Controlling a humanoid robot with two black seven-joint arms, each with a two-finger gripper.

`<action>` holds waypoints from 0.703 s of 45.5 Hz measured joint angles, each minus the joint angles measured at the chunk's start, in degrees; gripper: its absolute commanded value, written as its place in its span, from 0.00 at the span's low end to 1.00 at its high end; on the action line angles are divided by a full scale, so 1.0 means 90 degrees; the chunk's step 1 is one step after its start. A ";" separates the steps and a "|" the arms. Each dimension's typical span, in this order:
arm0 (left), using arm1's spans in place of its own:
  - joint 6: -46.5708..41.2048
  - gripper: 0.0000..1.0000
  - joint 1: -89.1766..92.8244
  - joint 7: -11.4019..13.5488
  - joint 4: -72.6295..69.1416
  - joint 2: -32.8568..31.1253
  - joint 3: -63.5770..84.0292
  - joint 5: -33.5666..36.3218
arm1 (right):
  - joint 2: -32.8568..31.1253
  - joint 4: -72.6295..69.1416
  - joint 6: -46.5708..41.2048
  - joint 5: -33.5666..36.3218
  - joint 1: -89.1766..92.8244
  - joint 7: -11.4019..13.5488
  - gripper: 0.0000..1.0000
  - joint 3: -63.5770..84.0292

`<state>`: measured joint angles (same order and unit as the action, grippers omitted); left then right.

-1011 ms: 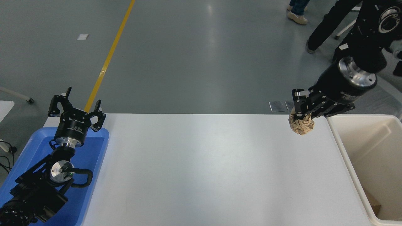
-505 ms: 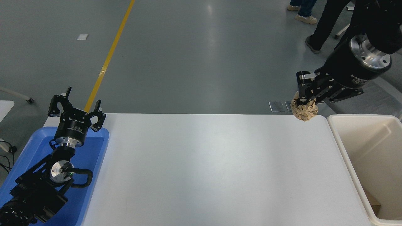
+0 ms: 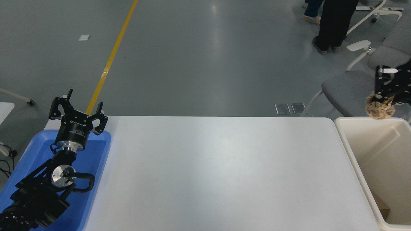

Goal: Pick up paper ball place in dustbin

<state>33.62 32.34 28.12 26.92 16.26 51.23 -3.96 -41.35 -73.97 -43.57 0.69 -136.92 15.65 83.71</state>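
The tan-brown crumpled paper ball (image 3: 380, 109) hangs in my right gripper (image 3: 382, 100), which is shut on it at the right edge of the head view. The ball is in the air just above the far rim of the cream-white dustbin (image 3: 351, 150), which stands off the table's right end. Most of the right arm is out of view. My left gripper (image 3: 78, 108) is open and parked over the blue tray at the lower left.
A shallow blue tray (image 3: 99, 150) sits at the table's left end under the left arm. A grey office chair (image 3: 346, 86) stands behind the dustbin. People's legs (image 3: 334, 22) show on the floor at the top right. A brown scrap (image 3: 382, 205) lies in the dustbin.
My right gripper has carried the paper ball right and slightly up, from above the table's far right corner to above the dustbin's far rim. The left arm has not moved.
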 measured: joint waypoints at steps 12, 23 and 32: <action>-0.0004 0.99 0.0000 0.0000 -0.0001 0.0001 -0.0002 0.0001 | -0.0920 0.0586 0.1339 -0.0004 0.1024 -0.0008 0.00 0.0360; -0.0010 0.99 0.0000 0.0000 0.0000 0.0000 -0.0001 0.0001 | -0.1233 0.1377 0.3516 0.0003 0.3603 -0.0010 0.00 -0.0976; -0.0012 0.99 0.0000 0.0000 -0.0001 0.0001 0.0001 0.0001 | -0.0982 0.2642 0.4571 -0.0005 0.6069 -0.0011 0.00 -0.2707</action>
<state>33.52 32.34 28.12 26.91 16.26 51.24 -3.95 -50.18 -50.19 -2.43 0.65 -82.29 15.55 59.35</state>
